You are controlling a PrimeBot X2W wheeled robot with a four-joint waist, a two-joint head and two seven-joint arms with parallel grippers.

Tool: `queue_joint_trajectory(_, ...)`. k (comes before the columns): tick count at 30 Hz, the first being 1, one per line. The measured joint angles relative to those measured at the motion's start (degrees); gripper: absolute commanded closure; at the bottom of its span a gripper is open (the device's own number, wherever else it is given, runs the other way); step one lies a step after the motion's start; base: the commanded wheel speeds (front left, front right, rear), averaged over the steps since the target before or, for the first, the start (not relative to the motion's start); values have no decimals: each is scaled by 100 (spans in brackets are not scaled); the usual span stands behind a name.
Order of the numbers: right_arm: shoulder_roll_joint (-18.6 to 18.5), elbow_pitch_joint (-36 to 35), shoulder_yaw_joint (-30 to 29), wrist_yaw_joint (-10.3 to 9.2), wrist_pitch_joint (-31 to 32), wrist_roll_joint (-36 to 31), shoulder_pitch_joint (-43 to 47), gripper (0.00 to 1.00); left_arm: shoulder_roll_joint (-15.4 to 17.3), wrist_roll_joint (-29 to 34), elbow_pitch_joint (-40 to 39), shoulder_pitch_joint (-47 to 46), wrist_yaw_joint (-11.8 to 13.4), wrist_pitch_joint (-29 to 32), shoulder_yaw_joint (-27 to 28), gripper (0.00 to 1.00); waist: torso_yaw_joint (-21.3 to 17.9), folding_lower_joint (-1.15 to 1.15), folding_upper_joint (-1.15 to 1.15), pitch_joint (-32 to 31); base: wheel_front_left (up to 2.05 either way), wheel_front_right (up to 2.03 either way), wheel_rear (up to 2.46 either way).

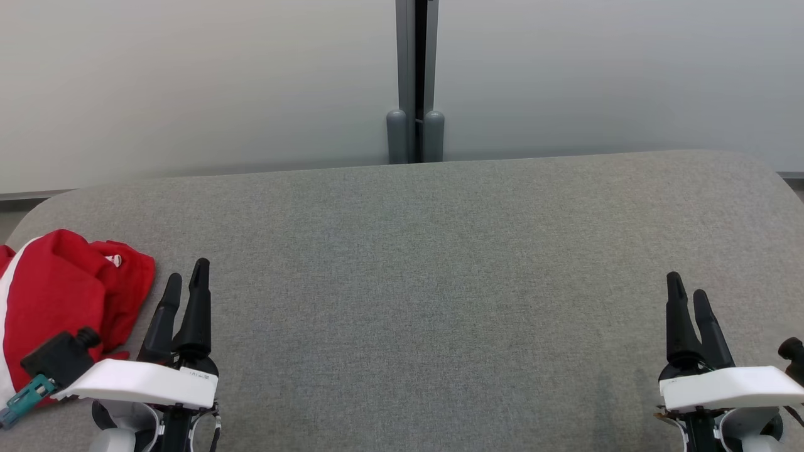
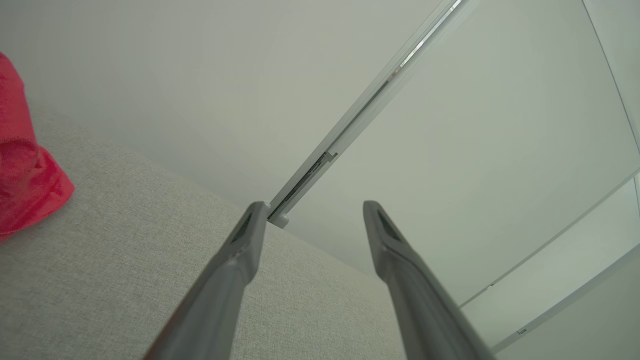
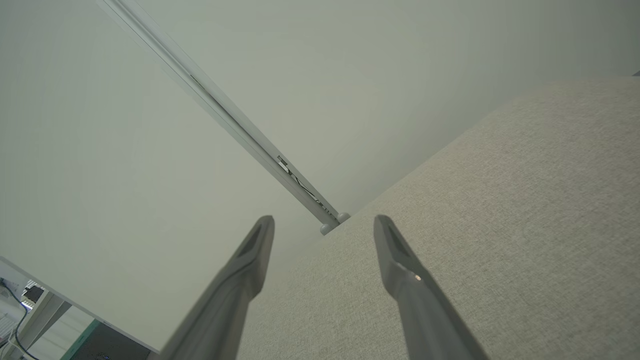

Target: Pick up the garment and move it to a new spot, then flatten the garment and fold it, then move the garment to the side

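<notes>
Hovering over the grey counter, we grip nothing.
Our left gripper and right gripper stand wide open; the crumpled red garment lies near left.

Count on view: 1 garment, red and white. 1 bench, grey cloth. 2 claws: left claw, right claw, 2 dark fingers each, 4 total. 2 wall panels; 2 grey caps at their joint.

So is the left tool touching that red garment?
Apart. In the left wrist view, a stretch of bare grey table lies between the left tool and the red garment at the picture's edge.
</notes>
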Motion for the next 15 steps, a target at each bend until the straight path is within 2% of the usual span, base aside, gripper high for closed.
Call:
queue_joint_trajectory(2, 0, 0, 0, 0, 0, 0, 0, 0, 0, 0, 0, 0, 0, 0, 0, 0, 0, 0, 0, 0, 0, 0, 0)
queue_joint_trajectory(15, -4, -21, 53, 0, -91, -1167, 16, 0, 151, 1065, 60, 2, 0, -230, -233, 0, 17, 0, 0, -28, 0, 0, 0)
